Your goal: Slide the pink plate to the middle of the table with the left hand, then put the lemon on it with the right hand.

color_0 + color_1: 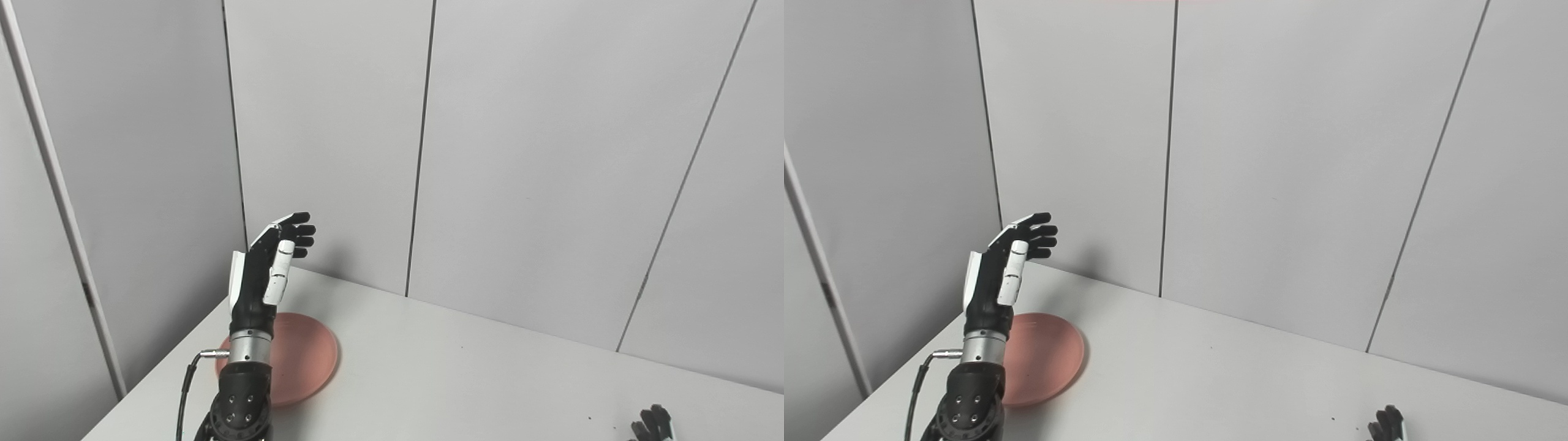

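The left hand [269, 269] is raised above the table [465, 373], fingers spread and pointing to 1 o'clock, holding nothing. Only the right hand's [654, 424] fingertips show at 5 o'clock, so its state is unclear. The plate [303, 358], round, pink and flat, lies at the table's 9 o'clock edge under the left wrist.

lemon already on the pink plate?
No. The pink plate near the table's left edge shows only bare surface, and no lemon shows in either view; the left hand is raised above it.
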Action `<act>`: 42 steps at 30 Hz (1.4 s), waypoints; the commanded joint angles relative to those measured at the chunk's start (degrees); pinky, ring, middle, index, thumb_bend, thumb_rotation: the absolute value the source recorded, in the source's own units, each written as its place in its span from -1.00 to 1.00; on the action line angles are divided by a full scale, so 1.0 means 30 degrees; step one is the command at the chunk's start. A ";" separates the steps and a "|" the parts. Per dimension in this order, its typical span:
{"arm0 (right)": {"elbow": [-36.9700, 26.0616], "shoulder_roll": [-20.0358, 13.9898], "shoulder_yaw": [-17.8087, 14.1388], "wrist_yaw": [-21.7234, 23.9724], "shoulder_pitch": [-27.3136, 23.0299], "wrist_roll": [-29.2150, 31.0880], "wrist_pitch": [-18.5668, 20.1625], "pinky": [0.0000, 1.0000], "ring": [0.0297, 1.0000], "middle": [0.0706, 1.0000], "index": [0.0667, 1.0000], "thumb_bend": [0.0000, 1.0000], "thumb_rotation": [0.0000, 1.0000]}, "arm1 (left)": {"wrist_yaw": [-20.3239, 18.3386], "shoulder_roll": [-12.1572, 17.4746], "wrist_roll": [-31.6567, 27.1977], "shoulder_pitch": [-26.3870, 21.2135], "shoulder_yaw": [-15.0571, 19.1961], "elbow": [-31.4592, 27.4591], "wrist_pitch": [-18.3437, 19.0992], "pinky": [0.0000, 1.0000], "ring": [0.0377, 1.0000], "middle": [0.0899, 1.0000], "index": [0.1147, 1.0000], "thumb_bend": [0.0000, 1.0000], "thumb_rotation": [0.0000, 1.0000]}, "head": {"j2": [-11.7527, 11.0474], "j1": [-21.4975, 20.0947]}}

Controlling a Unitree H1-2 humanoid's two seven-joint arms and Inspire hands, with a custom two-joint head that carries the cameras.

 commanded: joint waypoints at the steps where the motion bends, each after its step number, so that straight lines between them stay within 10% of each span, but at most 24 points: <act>1: 0.0600 -0.0254 -0.0293 0.0240 0.0466 0.0486 -0.0983 1.00 1.00 1.00 1.00 0.36 0.98 | 0.0443 0.0540 0.0510 -0.0414 0.0193 -0.0137 -0.0540 0.28 0.32 0.30 0.25 0.44 1.00 | -0.0015 -0.0023; 42: -0.0193 -0.0440 -0.0545 0.0357 0.0714 0.0185 -0.1768 1.00 1.00 1.00 1.00 0.32 1.00 | 0.0370 0.2474 -0.0908 0.0859 0.2451 0.2285 0.1466 0.44 0.46 0.45 0.42 0.46 1.00 | 0.0839 0.0797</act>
